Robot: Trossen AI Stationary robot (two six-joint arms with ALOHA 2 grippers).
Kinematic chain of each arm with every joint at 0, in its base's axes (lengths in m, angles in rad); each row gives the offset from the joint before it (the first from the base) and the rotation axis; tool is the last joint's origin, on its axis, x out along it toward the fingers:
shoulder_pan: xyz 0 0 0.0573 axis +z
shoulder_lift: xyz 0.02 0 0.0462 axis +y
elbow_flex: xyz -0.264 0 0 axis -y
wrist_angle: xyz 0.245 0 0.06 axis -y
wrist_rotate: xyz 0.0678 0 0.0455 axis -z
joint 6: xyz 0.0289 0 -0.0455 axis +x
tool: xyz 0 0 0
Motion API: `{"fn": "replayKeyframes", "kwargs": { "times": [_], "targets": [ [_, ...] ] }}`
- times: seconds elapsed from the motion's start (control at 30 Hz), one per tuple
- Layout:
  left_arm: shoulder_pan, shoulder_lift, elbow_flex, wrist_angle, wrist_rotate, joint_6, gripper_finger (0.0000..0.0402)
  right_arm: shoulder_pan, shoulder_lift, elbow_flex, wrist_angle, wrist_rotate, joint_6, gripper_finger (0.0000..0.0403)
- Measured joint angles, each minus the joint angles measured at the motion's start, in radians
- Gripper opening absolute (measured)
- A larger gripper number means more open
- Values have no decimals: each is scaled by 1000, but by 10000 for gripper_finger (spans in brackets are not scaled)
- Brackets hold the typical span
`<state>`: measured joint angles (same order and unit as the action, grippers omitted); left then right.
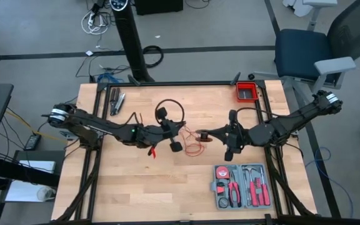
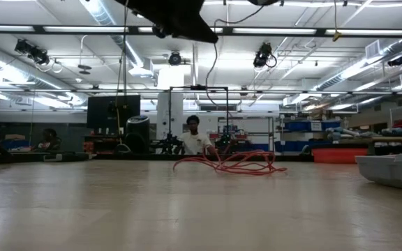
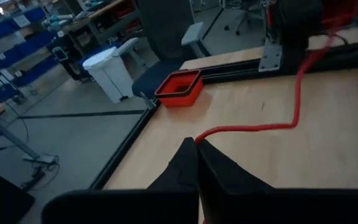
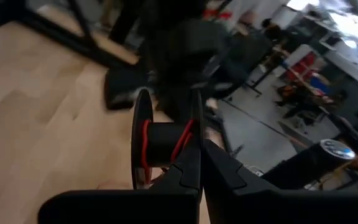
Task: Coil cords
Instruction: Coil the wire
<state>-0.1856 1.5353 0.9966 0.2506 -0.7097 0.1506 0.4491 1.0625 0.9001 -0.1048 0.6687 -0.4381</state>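
The thin red cord (image 1: 192, 145) lies in a loose tangle at the table's middle (image 2: 229, 164). One strand of the cord (image 3: 253, 129) runs from my left gripper toward the right arm. My left gripper (image 1: 181, 132) (image 3: 196, 144) is shut on that strand. My right gripper (image 1: 207, 133) (image 4: 197, 155), just right of the tangle, is shut on a small black spool (image 1: 202, 135) (image 4: 166, 143). A few red turns are wound on the spool. My left gripper pinches a single strand of the red cord (image 3: 205, 133) at its fingertips, coming nearly level from the table's left. From there the strand runs on in a soft bend and climbs toward the right arm. My right gripper pinches one flange of the spool (image 4: 195, 132) between its two fingers, coming nearly level from the table's right. The spool is lifted clear of the table, its flanges upright.
A red bin (image 1: 247, 92) (image 3: 179, 89) stands at the far right corner. A grey tool case (image 1: 241, 186) (image 2: 396, 171) lies open near the front right. Hand tools (image 1: 116, 100) lie at the far left, and my left arm's own black cable loops at its gripper.
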Motion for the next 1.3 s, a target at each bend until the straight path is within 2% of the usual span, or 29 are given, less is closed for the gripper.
{"fn": "replayKeyframes", "kwargs": {
  "times": [0.17, 0.37, 0.7, 0.8, 0.93, 1.03, 1.3],
  "targets": [
    [-13, -47, 0, -56, 0, -28, 0, -13, -3, 0, -86, -32, 0, 1],
    [-33, -65, 0, -56, 1, -26, 0, -57, -1, 0, -151, 61, 1, 1],
    [-64, -69, 56, -58, 1, -55, 0, -102, 29, 1, -261, 53, -23, 0],
    [-80, -69, 74, -55, 3, -57, 0, -120, 58, 1, -265, 79, -34, 0],
    [-97, -68, 85, -57, 3, -71, 0, -155, 108, 1, -229, 177, -35, 0],
    [-102, -68, 86, -39, 5, -81, 0, -182, 148, 1, -136, 268, -35, 0],
    [-103, -68, 86, -37, 21, -122, 0, -238, 266, 1, 129, 285, -48, 0]
  ]
}}
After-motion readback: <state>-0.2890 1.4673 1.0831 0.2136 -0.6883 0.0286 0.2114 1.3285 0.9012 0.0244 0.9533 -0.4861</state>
